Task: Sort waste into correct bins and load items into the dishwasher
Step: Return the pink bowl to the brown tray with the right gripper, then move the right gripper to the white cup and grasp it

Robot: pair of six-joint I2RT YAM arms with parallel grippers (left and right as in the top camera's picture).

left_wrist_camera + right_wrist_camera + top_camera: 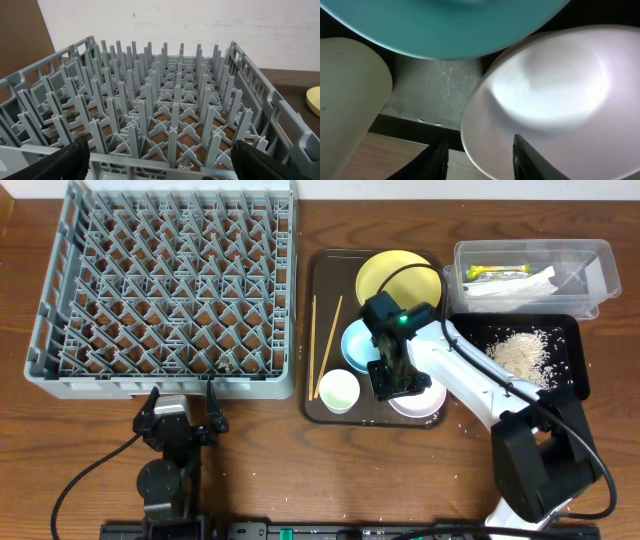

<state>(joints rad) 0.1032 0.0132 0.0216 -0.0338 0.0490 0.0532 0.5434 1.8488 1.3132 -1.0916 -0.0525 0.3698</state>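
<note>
My right gripper (393, 385) (480, 162) hangs over the brown tray (318, 300), jaws apart astride the near rim of the white bowl (428, 402) (555, 85), with one finger outside and one inside and neither pressing on it. Beside it are the light blue bowl (355, 340) (455, 25), the white cup (338, 390) (350, 95), the yellow plate (395, 275) and two chopsticks (325, 345). My left gripper (182, 412) (160, 162) stands wide open at the front wall of the grey dishwasher rack (170, 280) (165, 100), holding nothing.
The clear tub (603, 258) at the back right holds the green-and-yellow wrapper (498, 272) and the white napkin (510, 290). In front of it the black tray (572, 378) carries a heap of rice (520, 352). A few grains lie scattered on the table.
</note>
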